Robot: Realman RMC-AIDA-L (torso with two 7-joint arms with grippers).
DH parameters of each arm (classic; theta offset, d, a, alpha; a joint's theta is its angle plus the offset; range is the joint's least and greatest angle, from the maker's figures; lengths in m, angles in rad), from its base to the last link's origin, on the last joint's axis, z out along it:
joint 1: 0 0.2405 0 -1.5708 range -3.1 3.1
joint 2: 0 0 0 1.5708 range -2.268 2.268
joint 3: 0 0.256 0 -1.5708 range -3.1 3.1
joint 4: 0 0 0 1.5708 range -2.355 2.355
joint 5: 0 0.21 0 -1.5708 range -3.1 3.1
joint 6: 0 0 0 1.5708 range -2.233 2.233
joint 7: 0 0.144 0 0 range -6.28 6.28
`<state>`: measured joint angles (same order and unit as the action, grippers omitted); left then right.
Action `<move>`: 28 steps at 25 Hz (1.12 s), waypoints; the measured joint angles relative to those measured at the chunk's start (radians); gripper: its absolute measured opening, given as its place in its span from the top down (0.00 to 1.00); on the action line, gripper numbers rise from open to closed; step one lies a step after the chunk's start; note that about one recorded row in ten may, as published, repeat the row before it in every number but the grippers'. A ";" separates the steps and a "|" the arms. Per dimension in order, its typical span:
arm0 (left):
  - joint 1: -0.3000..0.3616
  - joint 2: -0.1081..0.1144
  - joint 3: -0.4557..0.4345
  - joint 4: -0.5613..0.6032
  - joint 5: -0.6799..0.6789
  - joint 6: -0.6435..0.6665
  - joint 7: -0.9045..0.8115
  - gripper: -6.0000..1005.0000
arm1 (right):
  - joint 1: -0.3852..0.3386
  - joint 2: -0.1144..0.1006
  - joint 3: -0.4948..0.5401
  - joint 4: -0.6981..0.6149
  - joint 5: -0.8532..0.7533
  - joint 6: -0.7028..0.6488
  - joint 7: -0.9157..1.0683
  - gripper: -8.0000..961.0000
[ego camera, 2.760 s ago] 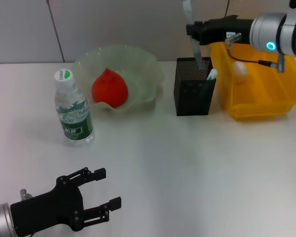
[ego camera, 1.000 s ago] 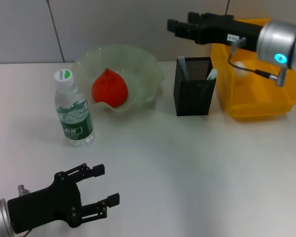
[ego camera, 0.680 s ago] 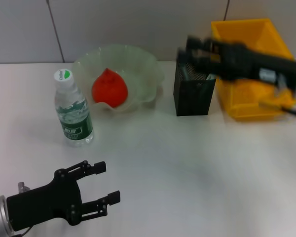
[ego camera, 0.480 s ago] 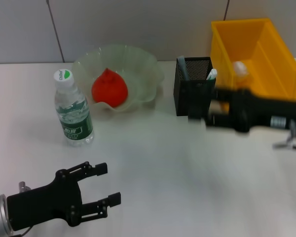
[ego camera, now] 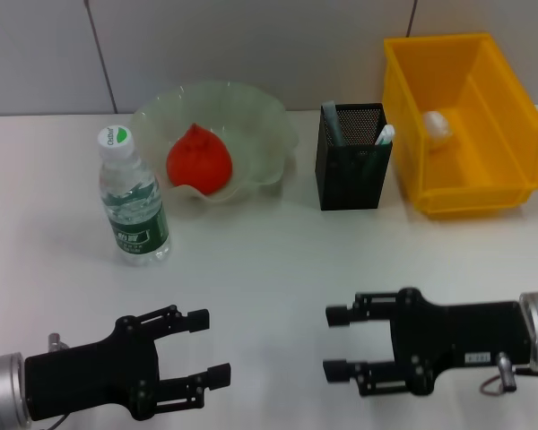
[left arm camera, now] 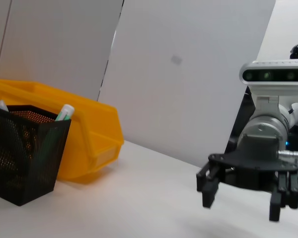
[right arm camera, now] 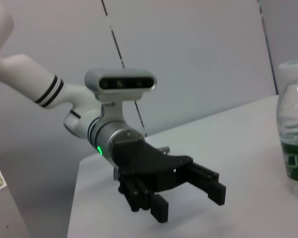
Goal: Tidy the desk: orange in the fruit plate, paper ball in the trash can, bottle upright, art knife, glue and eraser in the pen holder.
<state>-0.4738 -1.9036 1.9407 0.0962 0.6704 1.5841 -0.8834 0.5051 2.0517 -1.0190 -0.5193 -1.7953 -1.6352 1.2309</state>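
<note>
Two grippers, left (ego camera: 200, 347) and right (ego camera: 338, 341), hover open-fingered over the white desk (ego camera: 278, 269) before grey wall panels (ego camera: 251, 45).

Yellow trash can (ego camera: 502, 193), black mesh pen holder (ego camera: 351, 175).

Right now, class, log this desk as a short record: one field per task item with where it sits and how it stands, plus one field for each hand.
orange: inside the fruit plate
bottle: upright on the desk, cap on, beside the fruit plate
pen holder: upright between fruit plate and trash can, with stick-like items poking out
paper ball: inside the trash can
left hand: open, empty, low over the near desk
right hand: open, empty, low over the near desk
</note>
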 joint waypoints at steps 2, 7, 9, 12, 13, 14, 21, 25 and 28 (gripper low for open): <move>0.000 0.000 -0.001 0.001 0.014 -0.004 -0.006 0.19 | -0.007 0.006 0.005 0.004 -0.019 0.003 -0.010 0.27; -0.007 0.000 -0.006 0.002 0.038 -0.009 -0.017 0.19 | -0.014 0.008 0.005 0.007 -0.020 0.009 -0.031 0.28; -0.011 -0.002 -0.006 0.000 0.044 -0.009 -0.022 0.19 | -0.014 0.008 0.005 0.007 -0.020 0.010 -0.033 0.28; -0.012 -0.003 -0.006 0.001 0.047 -0.010 -0.023 0.19 | -0.014 0.008 0.005 0.008 -0.020 0.017 -0.038 0.28; -0.012 -0.003 -0.006 0.001 0.047 -0.010 -0.023 0.19 | -0.014 0.008 0.005 0.008 -0.020 0.017 -0.038 0.28; -0.013 -0.004 -0.006 0.002 0.047 -0.013 -0.023 0.19 | -0.014 0.007 0.005 0.009 -0.021 0.023 -0.038 0.28; -0.023 -0.007 -0.006 0.005 0.046 -0.023 -0.024 0.19 | -0.014 0.007 0.005 0.011 -0.021 0.043 -0.044 0.28; -0.028 -0.008 -0.006 0.005 0.047 -0.026 -0.025 0.19 | -0.009 0.007 0.005 0.012 -0.021 0.049 -0.045 0.28; -0.035 -0.007 -0.006 0.005 0.048 -0.027 -0.025 0.19 | -0.007 0.007 0.005 0.012 -0.021 0.050 -0.045 0.28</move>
<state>-0.5092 -1.9110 1.9343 0.1013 0.7183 1.5574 -0.9081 0.4979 2.0589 -1.0139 -0.5077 -1.8163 -1.5850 1.1858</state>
